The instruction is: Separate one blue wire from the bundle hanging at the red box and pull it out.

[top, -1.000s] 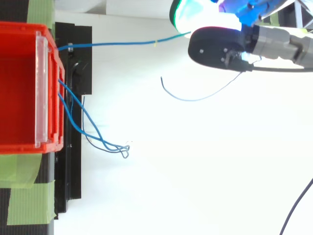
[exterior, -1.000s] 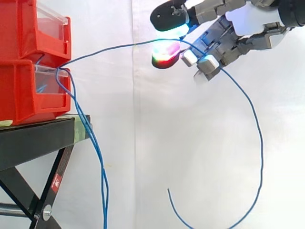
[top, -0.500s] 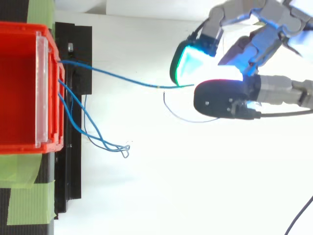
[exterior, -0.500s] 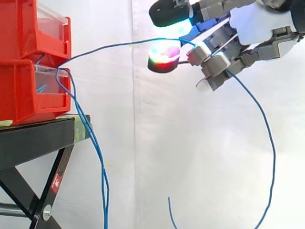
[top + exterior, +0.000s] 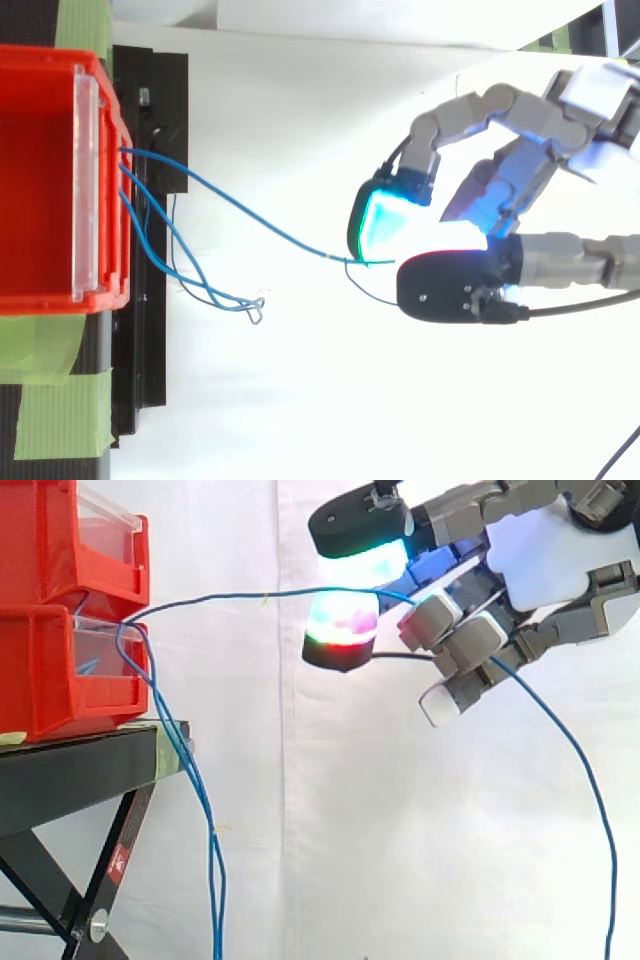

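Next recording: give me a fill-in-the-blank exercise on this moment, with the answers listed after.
1. The fingers of the robot hand pinch one thin ____ wire.
2. That wire stretches from the hand to the stacked ____ plastic bins.
3. The bins rest on a ____ metal stand.
4. In the side view, the other blue wires hang ____ past the stand's edge.
Missing words: blue; red; black; down.

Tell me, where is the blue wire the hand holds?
In the side view the blue wire runs from the red bins at left to the hand at upper right, pinched between its fingertips.
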You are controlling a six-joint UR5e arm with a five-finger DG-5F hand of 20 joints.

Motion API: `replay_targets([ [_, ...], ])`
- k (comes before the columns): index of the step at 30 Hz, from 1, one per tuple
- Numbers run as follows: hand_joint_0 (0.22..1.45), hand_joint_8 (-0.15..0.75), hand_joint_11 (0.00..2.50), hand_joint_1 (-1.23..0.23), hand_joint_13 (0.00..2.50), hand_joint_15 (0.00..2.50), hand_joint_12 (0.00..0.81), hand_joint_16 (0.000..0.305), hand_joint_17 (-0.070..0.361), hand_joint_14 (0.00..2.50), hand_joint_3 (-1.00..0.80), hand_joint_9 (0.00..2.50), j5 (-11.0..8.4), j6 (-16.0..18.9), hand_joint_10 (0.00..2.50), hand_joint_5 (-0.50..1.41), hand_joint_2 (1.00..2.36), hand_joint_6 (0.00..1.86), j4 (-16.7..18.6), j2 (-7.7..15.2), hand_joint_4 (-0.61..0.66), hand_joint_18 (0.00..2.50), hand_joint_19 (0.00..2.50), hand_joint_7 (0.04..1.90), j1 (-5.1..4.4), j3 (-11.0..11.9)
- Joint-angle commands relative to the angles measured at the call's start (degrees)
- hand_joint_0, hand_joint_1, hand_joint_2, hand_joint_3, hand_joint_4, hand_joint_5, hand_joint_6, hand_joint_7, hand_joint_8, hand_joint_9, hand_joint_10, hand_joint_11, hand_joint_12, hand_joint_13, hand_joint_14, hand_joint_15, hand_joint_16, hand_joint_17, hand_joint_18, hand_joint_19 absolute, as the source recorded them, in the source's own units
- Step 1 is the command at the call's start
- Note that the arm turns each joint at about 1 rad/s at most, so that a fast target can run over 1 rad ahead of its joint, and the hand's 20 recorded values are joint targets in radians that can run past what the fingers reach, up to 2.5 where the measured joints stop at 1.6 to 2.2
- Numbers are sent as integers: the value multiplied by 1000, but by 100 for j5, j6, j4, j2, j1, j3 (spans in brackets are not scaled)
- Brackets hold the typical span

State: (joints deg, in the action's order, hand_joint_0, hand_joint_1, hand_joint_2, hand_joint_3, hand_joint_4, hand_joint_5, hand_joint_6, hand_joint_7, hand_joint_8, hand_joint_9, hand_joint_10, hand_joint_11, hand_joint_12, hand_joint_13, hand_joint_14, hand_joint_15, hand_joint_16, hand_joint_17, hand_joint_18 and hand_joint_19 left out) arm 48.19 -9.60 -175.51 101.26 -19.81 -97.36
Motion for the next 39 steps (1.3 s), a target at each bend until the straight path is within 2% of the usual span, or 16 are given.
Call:
replay_targets([
  [1, 604, 453, 1235, -734, 1494, 1159, 500, 68, 153, 20, 41, 1318, 85, 433, 16, -152, 1005, 886, -97, 60, 88, 962, 532, 1043, -31, -2],
  [4, 604, 458, 1221, -734, 1484, 1156, 502, 68, 153, 21, 40, 1315, 94, 609, 17, -153, 1006, 886, -97, 60, 81, 958, 531, 1045, -49, -2],
  [9, 605, 455, 1228, -735, 1479, 1152, 506, 68, 153, 21, 46, 1314, 103, 626, 16, -153, 1006, 886, -71, 69, 76, 951, 535, 1047, -58, -2],
  [12, 606, 453, 1225, -735, 1478, 1152, 506, 68, 154, 21, 39, 1312, 103, 688, 15, -153, 1005, 886, -27, 157, 92, 950, 528, 1047, -58, -2],
  [13, 603, 452, 1228, -732, 1470, 1152, 500, 68, 154, 21, 24, 1311, 120, 802, 15, -156, 1006, 886, -27, 254, 106, 948, 528, 1037, -58, -2],
  [18, 584, 428, 1223, -708, 1427, 1161, 487, 66, 149, 22, -85, 1264, 252, 1250, 17, -170, 1013, 875, -36, 306, 185, 885, 560, 1021, -58, -2],
  [25, 555, 422, 1207, -655, 1401, 1157, 477, 66, 148, 22, -177, 1214, 252, 1259, 18, -182, 1014, 866, -97, 306, 213, 853, 583, 998, -58, -2],
  [30, 535, 388, 1235, -624, 1357, 1183, 430, 59, 133, 25, -258, 1183, 252, 1259, 21, -186, 1015, 850, -97, 306, 193, 784, 623, 1037, -58, -2],
  [39, 508, 392, 1211, -621, 1365, 1162, 449, 62, 138, 23, -386, 1169, 252, 1259, 20, -188, 1009, 846, -106, 306, 206, 799, 610, 1019, -58, -2],
])
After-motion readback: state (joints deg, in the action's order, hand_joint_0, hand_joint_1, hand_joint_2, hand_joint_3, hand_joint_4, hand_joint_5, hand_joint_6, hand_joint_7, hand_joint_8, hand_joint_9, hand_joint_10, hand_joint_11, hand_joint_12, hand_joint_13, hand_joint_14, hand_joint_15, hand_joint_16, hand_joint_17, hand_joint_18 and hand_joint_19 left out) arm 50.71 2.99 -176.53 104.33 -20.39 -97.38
